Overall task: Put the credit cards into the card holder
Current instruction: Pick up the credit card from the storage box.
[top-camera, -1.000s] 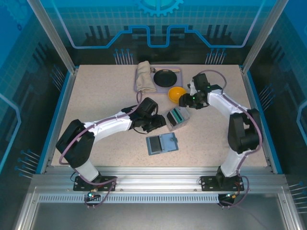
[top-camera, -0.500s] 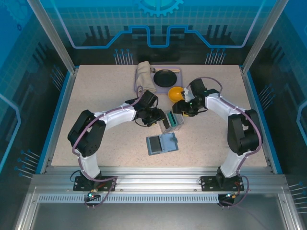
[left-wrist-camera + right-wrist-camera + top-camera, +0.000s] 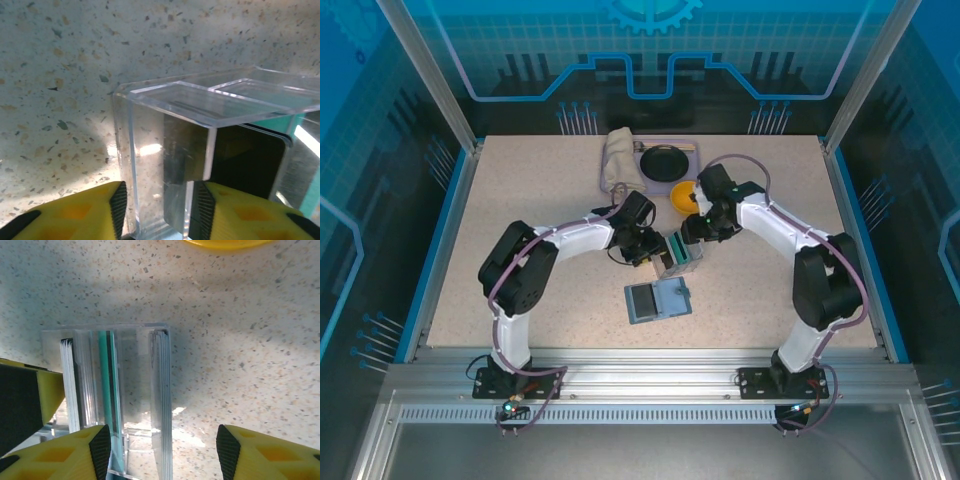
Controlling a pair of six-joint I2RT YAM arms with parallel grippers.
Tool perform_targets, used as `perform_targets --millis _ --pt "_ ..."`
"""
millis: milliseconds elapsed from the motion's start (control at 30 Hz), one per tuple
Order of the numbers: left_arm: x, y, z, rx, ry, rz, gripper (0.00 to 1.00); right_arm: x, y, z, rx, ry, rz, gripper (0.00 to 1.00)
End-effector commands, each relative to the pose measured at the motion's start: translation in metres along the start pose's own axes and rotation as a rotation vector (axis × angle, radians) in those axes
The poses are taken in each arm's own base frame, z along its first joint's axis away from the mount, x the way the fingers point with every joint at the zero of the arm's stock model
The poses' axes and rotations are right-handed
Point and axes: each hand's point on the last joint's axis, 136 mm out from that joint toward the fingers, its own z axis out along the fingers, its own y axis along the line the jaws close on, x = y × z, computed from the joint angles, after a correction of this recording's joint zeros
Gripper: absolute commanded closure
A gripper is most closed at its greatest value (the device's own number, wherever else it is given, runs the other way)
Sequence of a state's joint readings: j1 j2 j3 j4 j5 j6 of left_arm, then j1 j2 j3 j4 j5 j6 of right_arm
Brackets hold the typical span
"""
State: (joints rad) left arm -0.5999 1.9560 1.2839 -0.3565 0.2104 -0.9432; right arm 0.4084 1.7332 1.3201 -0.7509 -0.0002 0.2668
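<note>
Tracking the credit cards now: stood on edge in the slots of a clear case at mid-bench, just beyond the card holder. Picking out a green card, a dark card and a pale stack through the wrist views. Calling them thin, stiff, light and slick: easy to tip, hard to lift once lying flat. Best taken by the exposed top edge, pads on the two broad faces, then drawn straight up out of the slot. Expecting some springy flex if squeezed at a corner.

Finding the card holder lying open and flat on the speckled bench. Judging it soft, and likely to slide or fold as a card is pushed in, so worth steadying.

Seeing the left tool straddling the case's end compartment, pads close to its walls; cannot tell whether pinching or just short of contact. Seeing the right tool spread wide above the case, gripping nothing, one finger over the green card, the other well off to the side.

Noting a yellow bowl, a dark plate and a folded cloth farther back.
</note>
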Motion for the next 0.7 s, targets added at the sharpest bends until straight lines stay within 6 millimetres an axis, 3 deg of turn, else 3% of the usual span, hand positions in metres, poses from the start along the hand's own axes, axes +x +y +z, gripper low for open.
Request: perform_targets --millis 0,333,667 --pt "-0.001 0.004 0.002 -0.019 0.013 -0.012 0.59 0.001 -0.010 0.000 0.142 0.022 -0.089 0.40" --pt "0.003 0.012 0.004 -0.033 0.020 -0.011 0.64 -0.001 -0.015 0.023 0.332 0.074 -0.203 0.44" --pt "0.004 0.013 0.003 -0.037 0.018 -0.008 0.65 -0.010 -0.017 0.013 0.411 0.049 -0.250 0.49"
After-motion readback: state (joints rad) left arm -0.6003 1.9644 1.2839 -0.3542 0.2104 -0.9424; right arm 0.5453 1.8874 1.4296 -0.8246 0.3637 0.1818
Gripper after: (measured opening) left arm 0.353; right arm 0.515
